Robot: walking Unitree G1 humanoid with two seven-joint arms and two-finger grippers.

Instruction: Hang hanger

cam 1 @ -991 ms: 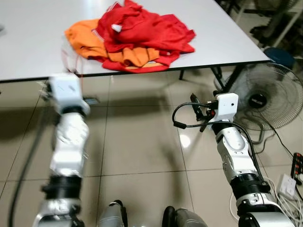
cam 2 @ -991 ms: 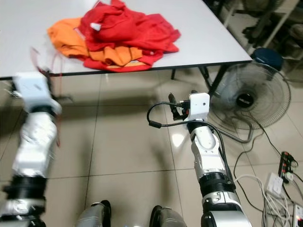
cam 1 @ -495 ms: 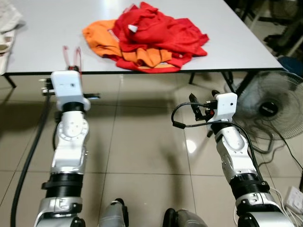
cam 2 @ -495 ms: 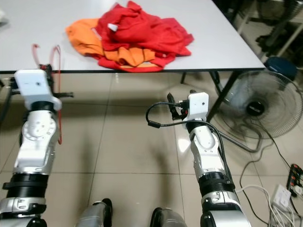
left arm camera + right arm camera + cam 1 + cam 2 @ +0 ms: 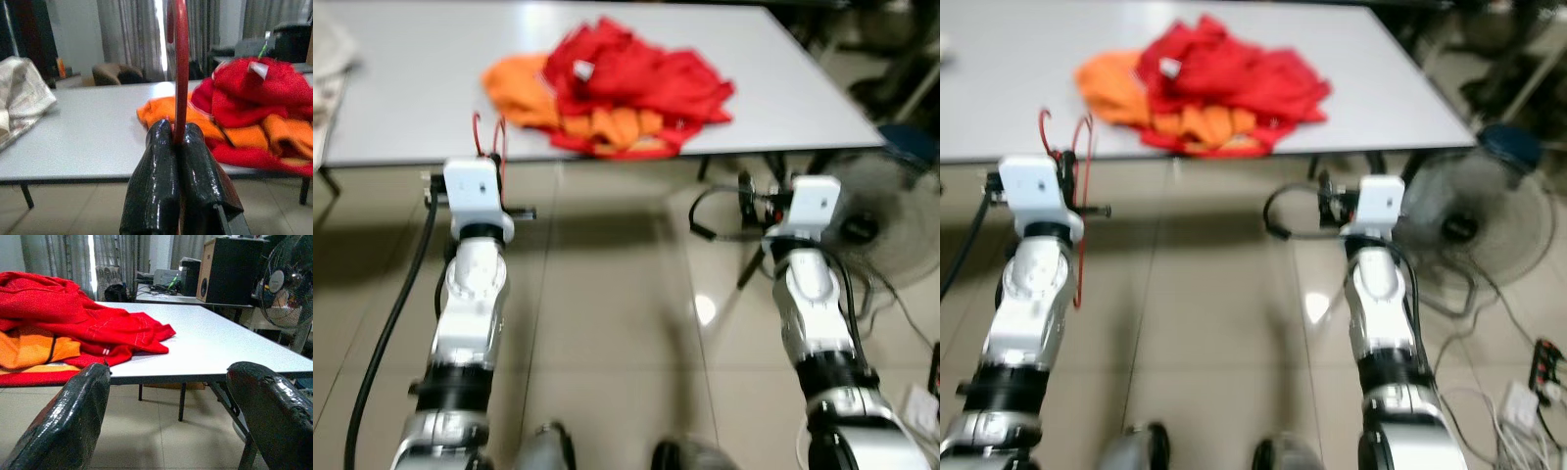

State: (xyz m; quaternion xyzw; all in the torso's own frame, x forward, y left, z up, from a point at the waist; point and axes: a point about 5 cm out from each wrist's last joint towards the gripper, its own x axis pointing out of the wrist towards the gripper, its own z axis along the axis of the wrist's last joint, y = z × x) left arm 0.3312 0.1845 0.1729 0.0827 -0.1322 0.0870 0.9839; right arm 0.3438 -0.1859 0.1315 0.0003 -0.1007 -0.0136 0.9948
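The left gripper [image 5: 178,142] pinches a red hanger [image 5: 178,73] upright at the table's [image 5: 401,108] near edge; the right gripper [image 5: 168,416] is spread, holding nothing. Farther on, red and orange clothes [image 5: 617,93] are heaped mid-tabletop; their small white tag [image 5: 579,69] is unreadable.

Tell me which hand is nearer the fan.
Right. The right hand is open, just beside the fan on the floor by the table's corner. The left hand, shut on the red hanger, is far across at the table's near edge.
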